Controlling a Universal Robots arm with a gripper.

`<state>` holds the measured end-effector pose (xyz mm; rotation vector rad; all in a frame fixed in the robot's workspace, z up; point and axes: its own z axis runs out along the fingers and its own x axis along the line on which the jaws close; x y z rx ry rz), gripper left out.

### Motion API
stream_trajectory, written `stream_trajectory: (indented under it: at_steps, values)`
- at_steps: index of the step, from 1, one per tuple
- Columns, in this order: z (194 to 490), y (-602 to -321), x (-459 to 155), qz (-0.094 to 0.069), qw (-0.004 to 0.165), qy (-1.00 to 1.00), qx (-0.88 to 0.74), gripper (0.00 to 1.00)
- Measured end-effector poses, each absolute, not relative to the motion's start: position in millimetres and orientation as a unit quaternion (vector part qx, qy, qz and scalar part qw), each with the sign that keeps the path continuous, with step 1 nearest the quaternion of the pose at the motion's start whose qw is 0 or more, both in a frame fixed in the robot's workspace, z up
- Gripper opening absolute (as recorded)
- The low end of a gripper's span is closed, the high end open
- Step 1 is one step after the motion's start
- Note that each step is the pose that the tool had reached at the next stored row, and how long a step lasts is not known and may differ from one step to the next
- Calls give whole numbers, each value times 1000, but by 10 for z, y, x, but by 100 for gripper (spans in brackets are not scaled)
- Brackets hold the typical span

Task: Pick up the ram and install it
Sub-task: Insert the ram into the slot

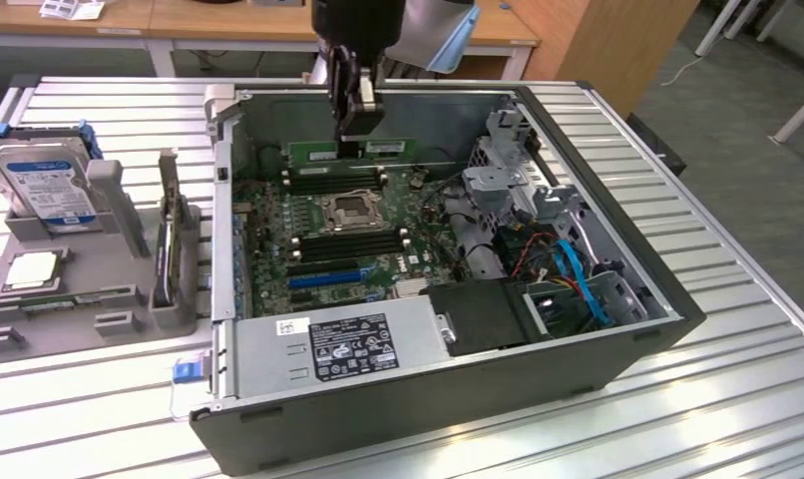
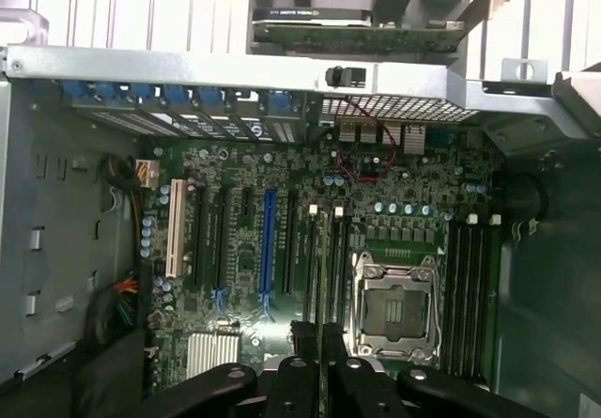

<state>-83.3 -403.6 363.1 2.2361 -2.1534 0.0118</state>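
Slatted aluminium table (image 1: pixel 741 399) carries an open computer case (image 1: pixel 442 414) lying on its side, with wooden desks (image 1: pixel 229 18) behind it. My gripper (image 1: pixel 358 130) reaches down into the case from above, jaws clamped on the ram (image 1: pixel 315 152), which I hold lengthwise and on edge. The ram sits over the bank of black memory slots (image 1: pixel 349 180) on the near side of the CPU socket (image 1: pixel 349 210). Its lower edge is above the slots, not touching them. In the wrist view the ram (image 2: pixel 324 268) appears edge-on between my fingers (image 2: pixel 302 343), in line with the slots just beside the socket (image 2: pixel 394 310). Obstructions nearby: the case rear wall close behind the ram, a grey drive cage (image 1: pixel 489 185) on the exterior view's right, and blue cables (image 1: pixel 576 269) further along. The power supply (image 1: pixel 342 344) occupies the near end. Outside the case, on the exterior view's left, a grey holder (image 1: pixel 123 299) carries a hard drive (image 1: pixel 36 185) and a processor chip (image 1: pixel 30 269).
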Motion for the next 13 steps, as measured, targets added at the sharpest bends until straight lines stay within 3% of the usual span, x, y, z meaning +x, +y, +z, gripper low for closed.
stream_trajectory:
  at_steps: [13]
  values:
    - [3394, -4036, -833, 4, 19, -696, 718, 14]
